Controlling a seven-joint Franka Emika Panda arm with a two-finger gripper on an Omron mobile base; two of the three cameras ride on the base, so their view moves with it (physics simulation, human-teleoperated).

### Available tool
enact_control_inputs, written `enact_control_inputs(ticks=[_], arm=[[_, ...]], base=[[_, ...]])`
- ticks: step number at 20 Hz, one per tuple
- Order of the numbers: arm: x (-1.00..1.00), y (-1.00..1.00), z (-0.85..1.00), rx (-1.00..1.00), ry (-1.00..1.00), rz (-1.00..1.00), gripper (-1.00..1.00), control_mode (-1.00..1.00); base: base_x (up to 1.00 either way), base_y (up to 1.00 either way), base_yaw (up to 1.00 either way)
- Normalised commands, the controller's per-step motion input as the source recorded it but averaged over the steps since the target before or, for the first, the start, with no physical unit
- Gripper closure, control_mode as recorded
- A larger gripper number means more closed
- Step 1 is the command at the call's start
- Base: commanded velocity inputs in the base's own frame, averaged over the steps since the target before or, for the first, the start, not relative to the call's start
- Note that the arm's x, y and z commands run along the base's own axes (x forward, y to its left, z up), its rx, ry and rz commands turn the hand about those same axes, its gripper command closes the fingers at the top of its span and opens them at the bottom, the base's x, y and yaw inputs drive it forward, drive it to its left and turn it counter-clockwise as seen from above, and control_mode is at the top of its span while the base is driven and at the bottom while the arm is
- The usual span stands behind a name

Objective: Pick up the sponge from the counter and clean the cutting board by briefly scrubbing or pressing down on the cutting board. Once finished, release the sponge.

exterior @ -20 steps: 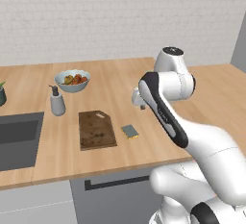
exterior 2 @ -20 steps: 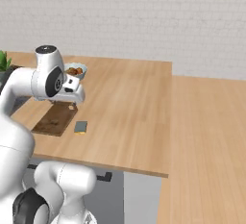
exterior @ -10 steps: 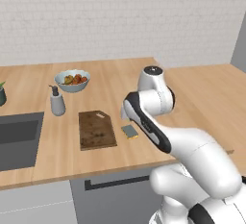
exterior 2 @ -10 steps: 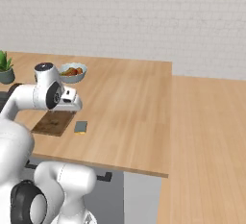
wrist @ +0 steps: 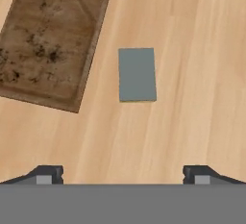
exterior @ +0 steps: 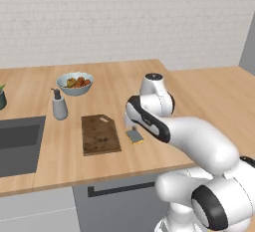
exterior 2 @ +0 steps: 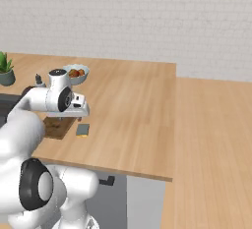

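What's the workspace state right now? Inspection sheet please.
Surface: counter, light wood grain; dark sink recessed at its left.
Job's things: sponge flat on the counter, beside the cutting board and apart from it; board stained, hole at one corner.
Clutter: bowl of fruit, soap dispenser, potted plant.
Grippers: gripper open, above the counter near the sponge, holding nothing.
Cables: nothing seen.
Surroundings: white brick wall, grey cabinet fronts.

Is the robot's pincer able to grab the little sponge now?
Probably yes. The pincer is open above the sponge, which lies alone on the counter beside the cutting board.
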Motion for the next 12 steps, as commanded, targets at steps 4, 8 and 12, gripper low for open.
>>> enact_control_inputs(ticks=[4, 8, 12], arm=[[0.39, 0.00, -0.60, 0.00, 0.10, 0.07, -1.00, -1.00], [0.42, 0.00, -0.44, 0.00, 0.02, 0.06, -1.00, -1.00], [0.41, 0.00, -0.27, 0.00, 0.02, 0.04, -1.00, -1.00]], base=[[0.00, 0.00, 0.00], [0.00, 0.00, 0.00], [0.00, 0.00, 0.00]])
